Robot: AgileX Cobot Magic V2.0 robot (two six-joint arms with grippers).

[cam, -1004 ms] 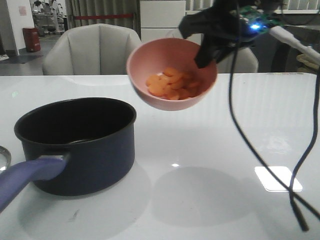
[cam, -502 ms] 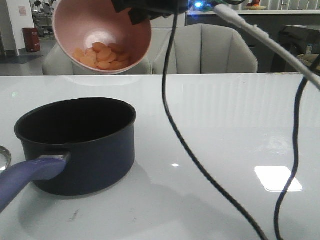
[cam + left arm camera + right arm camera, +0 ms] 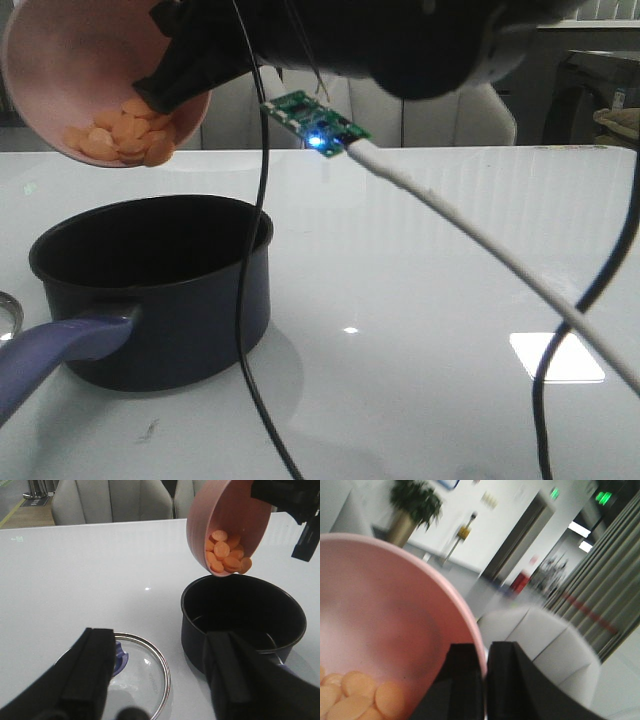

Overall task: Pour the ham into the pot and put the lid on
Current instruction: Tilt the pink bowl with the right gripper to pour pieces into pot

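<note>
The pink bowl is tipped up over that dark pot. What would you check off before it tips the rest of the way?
1. Right gripper clamped on the pink bowl rim: ok.
2. Ham gathered at the bowl's low edge: ok.
3. Bowl's low edge over the pot opening: ok in the left wrist view, cannot tell from the front.
4. Pot upright and uncovered: ok.
5. Lid waiting on the table beside the pot: ok.
6. Left gripper open above the lid: ok.

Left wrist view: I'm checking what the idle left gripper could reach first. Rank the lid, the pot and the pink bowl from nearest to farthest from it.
1. The lid, flat on the table between the open fingers of the left gripper.
2. The pot, on the table just beyond one finger.
3. The pink bowl, tilted in the air above the pot, farthest.
</note>
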